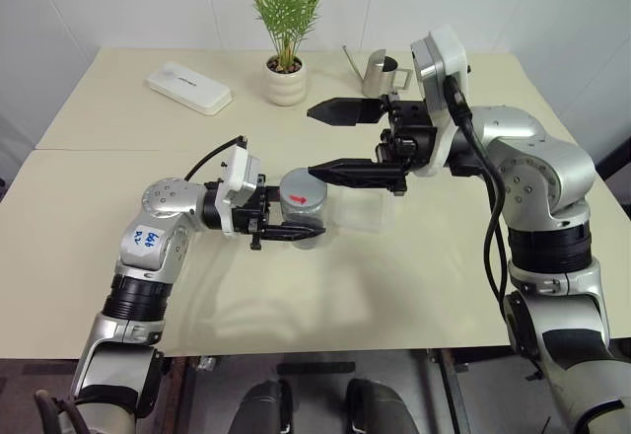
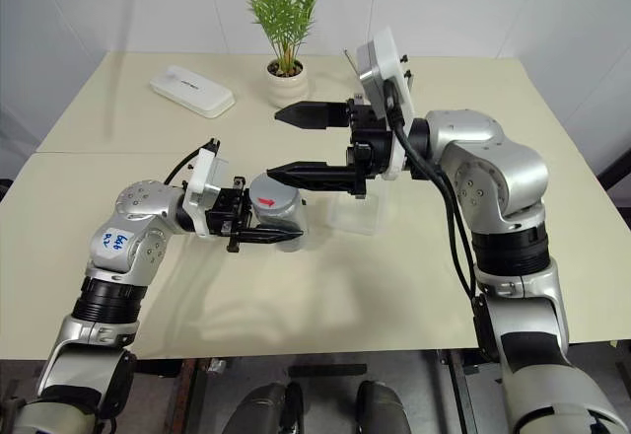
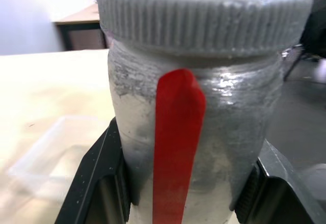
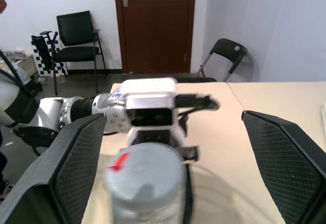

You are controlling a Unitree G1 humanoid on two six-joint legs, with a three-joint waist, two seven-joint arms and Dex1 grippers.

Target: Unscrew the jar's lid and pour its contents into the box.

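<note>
Jar [image 1: 301,219] with its grey lid [image 1: 303,193] on, clamped upright in the left gripper [image 1: 286,227] above the middle of the table [image 1: 118,173]. Right gripper [image 1: 330,143] spread wide apart, hovering just above the lid, grasping nothing. Clear box [image 1: 360,209] sits just beside the jar.

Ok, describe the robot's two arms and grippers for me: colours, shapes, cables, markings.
Both arms are silver-grey metal with rounded joint housings and black ribbed bands. Each wrist carries a white boxy camera module and black cables. The left arm bears a white sticker with blue handwriting. The left gripper and right gripper each have two long black fingers with cross-hatched inner pads.
</note>
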